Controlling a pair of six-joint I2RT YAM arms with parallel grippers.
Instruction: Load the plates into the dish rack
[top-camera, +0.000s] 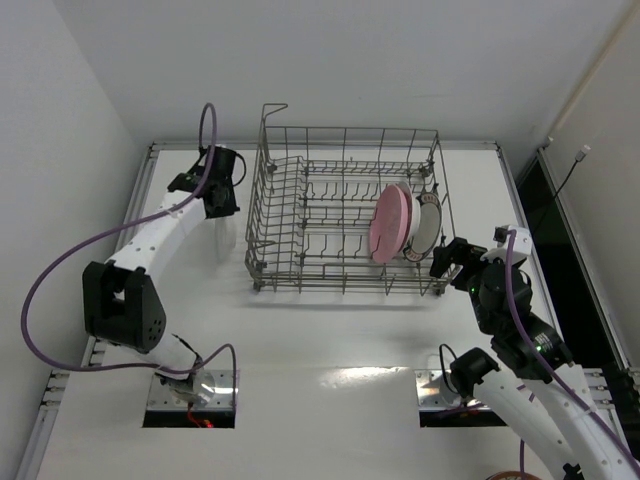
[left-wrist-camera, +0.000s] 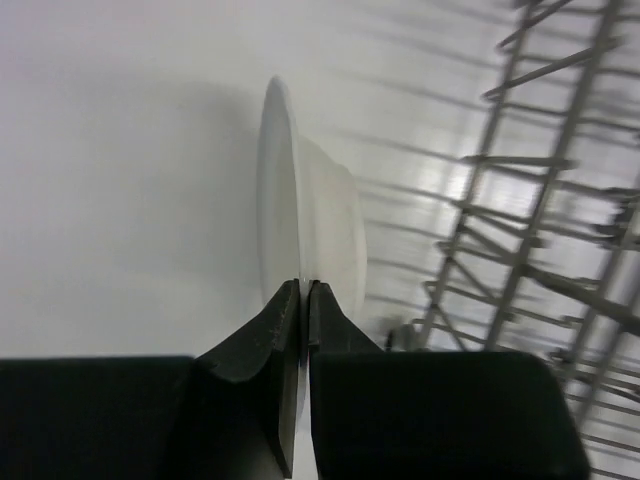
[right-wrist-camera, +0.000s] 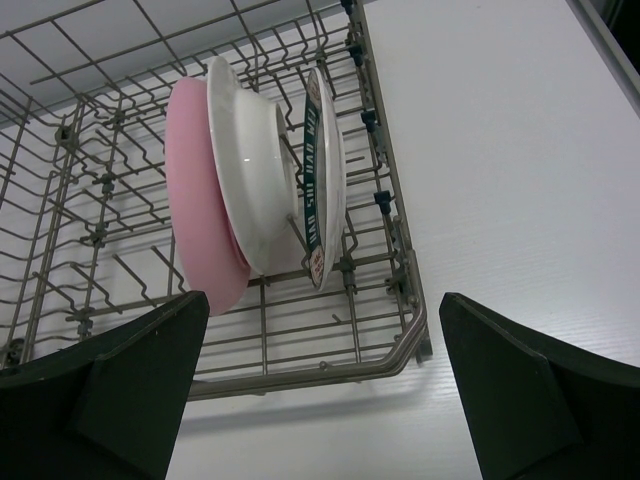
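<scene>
The left gripper (left-wrist-camera: 303, 300) is pinched down narrow on the rim of the held white plate (left-wrist-camera: 300, 200), which stands edge-on and upright straight ahead of its fingertips over the white table (top-camera: 330, 350); whether the plate touches the table cannot be told. The dish rack (top-camera: 330, 285) lies to this gripper's right, its wire side near the plate but apart from it. The right gripper (top-camera: 450, 255) hangs with its fingers spread wide and nothing between them, just outside the rack's corner. Ahead of it, inside the rack, 3 plates stand on edge among the tines at the end nearest this gripper. The pink plate (right-wrist-camera: 195, 190) is farthest to the gripper's left. The racked white plate (right-wrist-camera: 250, 170) sits close against it in the middle. The patterned plate (right-wrist-camera: 318, 170) stands to the right, next to the rack's end wall.
</scene>
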